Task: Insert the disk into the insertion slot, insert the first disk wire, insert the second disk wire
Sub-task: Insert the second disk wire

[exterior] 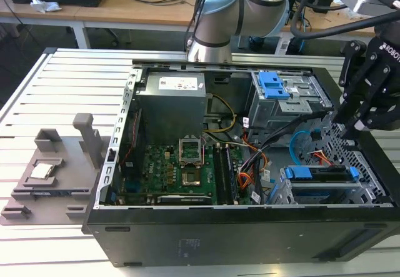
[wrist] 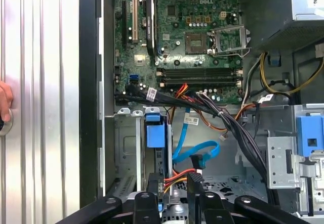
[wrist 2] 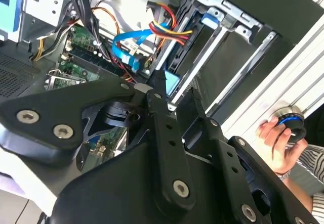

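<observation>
Disk (wrist: 155, 133) (bright blue-framed) sits in insertion slot (wrist: 126, 145).

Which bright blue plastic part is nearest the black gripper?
The blue disk caddy in the silver perforated cage, beside the gripper; the bare blue bracket on the taller cage sits farther.

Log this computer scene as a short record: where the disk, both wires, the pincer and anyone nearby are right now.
setting: open computer case on a slatted table
disk: blue-framed disk sits in the silver drive cage
pincer: pincer hovers over that cage, close to the red-orange wires
blue cable: light-blue cable curls in a loop beside the disk
person: hand rests on a round knob at the table edge
</observation>
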Tool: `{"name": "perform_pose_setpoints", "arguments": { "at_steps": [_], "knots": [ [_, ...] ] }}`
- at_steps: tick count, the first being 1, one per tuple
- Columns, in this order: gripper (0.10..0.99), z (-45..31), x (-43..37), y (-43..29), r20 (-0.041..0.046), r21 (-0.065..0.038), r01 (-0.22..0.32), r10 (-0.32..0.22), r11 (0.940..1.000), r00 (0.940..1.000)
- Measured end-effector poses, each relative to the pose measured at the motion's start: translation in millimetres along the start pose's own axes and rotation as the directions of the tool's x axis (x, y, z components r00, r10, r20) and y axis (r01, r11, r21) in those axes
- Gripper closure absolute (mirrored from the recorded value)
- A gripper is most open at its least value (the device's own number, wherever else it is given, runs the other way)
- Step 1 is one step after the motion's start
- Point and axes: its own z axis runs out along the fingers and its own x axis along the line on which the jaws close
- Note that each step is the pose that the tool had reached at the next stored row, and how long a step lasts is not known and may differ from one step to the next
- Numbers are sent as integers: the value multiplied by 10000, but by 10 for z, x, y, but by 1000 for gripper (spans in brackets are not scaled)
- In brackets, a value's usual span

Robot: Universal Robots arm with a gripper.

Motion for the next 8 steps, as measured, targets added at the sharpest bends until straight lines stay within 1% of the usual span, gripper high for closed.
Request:
{"name": "perform_pose_setpoints", "arguments": {
  "at_steps": [2, 3, 4, 6, 8],
  "knots": [
    [725, 3, 1, 42, 0, 0, 0, 0, 10000, 10000],
    [725, 7, -2, 80, -2, 0, 15, -15, 10000, 10000],
    [725, 10, -7, 97, -9, 2, 114, -114, 9999, 9999],
    [725, 12, -12, 97, -28, 7, 385, -385, 9993, 9993],
    [725, 16, -15, 98, -54, 13, 761, -761, 9971, 9971]
  ]
}}
